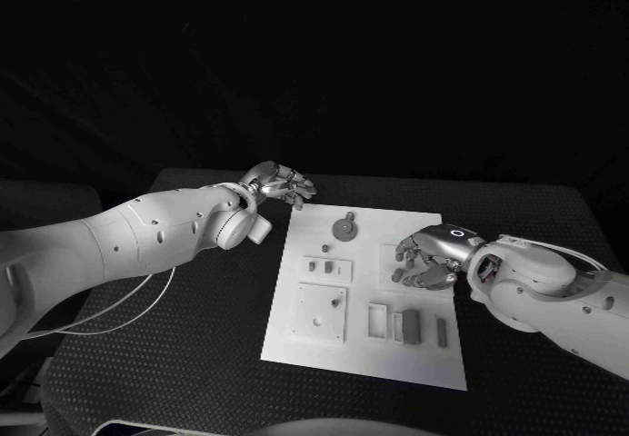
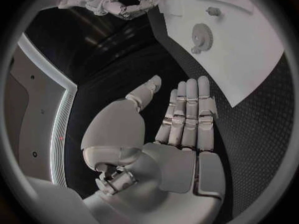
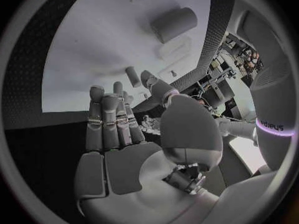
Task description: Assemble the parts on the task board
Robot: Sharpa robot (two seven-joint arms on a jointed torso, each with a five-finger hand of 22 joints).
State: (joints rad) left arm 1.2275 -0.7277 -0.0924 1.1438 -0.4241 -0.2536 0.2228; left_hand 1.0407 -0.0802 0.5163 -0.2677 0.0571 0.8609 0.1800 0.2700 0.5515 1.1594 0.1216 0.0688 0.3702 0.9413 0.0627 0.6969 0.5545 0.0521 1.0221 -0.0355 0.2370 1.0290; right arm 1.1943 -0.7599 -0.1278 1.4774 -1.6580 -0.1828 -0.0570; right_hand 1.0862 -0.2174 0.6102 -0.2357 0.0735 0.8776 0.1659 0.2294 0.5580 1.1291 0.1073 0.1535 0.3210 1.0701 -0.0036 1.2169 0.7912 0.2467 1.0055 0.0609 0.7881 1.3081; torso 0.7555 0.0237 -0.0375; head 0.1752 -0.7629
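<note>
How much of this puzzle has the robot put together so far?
Some grey pieces already sit in the white plates, as far as I can tell. Other grey parts, such as the gear, lie spread singly on the white task board. Neither hand carries a piece: the left hand hovers off the board's far corner, fingers straight and empty, and the right hand hangs over the board's right side, empty. Some of the fitting seems left.
</note>
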